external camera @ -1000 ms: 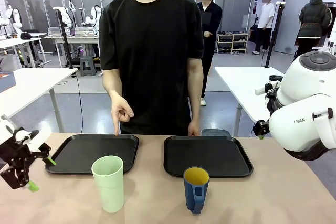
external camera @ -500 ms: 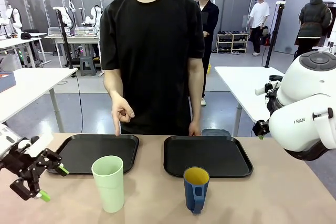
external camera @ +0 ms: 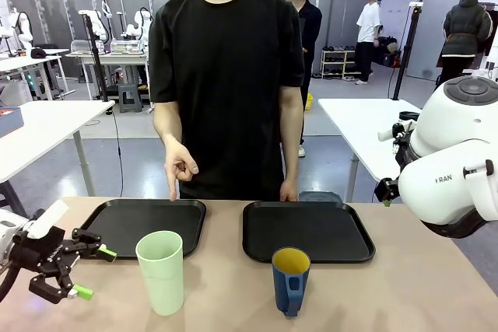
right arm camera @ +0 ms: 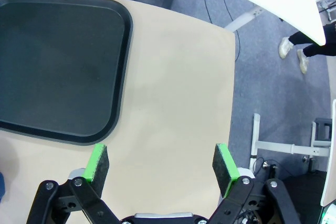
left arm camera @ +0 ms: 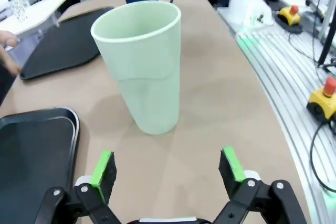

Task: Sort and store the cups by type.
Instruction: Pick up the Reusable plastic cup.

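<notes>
Ok, snapshot. The left fingers (left arm camera: 103,169) were spread wide with nothing between them, hovering low over the worktop (external camera: 233,305) near its left front edge. The green tumbler (external camera: 159,271) stood upright on the worktop just ahead of the tips. In the left wrist view it lined up with the gap between the pads and touched neither. It sat in front of the left black tray (external camera: 128,227), not on it.

Next, the blue mug (external camera: 291,279), yellow inside, stood upright on the worktop to the tumbler's right. It was just in front of the right black tray (external camera: 311,232), with its handle facing the robot, and well apart from the tumbler. Both trays lay flat, side by side, toward the far edge.

The right fingers (right arm camera: 96,163) were likewise fully spread and held nothing. In the right wrist view they hung high over bare worktop beside a corner of the right tray. The right arm (external camera: 455,161) was raised at the right side of the worktop, away from the mug.

At the far side stood the person. One hand (external camera: 180,165) pointed an index finger down over the far rim of the left tray. The other hand (external camera: 288,190) rested at the far rim of the right tray.
</notes>
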You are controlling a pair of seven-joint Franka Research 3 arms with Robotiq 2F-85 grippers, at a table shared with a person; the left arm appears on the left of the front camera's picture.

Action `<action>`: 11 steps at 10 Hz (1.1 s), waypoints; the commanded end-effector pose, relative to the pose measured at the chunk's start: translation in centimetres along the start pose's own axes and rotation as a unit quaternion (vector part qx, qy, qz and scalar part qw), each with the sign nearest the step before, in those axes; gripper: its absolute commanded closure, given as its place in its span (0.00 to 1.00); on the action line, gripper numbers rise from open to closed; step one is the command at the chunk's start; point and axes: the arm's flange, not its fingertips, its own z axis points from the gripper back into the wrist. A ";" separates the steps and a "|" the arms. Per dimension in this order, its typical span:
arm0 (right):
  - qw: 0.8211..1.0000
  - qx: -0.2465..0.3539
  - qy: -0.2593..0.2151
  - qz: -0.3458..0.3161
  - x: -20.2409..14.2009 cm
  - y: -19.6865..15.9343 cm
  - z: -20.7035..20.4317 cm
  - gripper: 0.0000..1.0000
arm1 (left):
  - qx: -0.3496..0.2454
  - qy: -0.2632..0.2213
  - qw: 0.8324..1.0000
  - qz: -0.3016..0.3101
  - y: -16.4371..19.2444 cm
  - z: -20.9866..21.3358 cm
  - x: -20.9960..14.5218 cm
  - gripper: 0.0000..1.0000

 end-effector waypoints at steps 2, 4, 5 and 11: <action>1.000 -0.003 0.000 0.002 0.0 0.0 -0.1 0.00 | -0.013 -0.083 0.996 0.036 1.2 -0.8 -1.7 0.00; 1.000 -0.003 0.000 0.002 0.0 0.0 -0.1 0.00 | -0.015 -0.114 0.992 0.051 1.4 -1.1 -1.7 0.00; 1.000 -0.003 0.000 0.002 0.0 0.0 -0.1 0.00 | -0.019 -0.133 0.990 0.054 1.6 -1.2 -1.7 0.00; 1.000 -0.003 0.000 0.002 0.0 0.0 -0.1 0.00 | -0.024 -0.123 0.990 0.057 1.2 -1.7 -1.7 0.00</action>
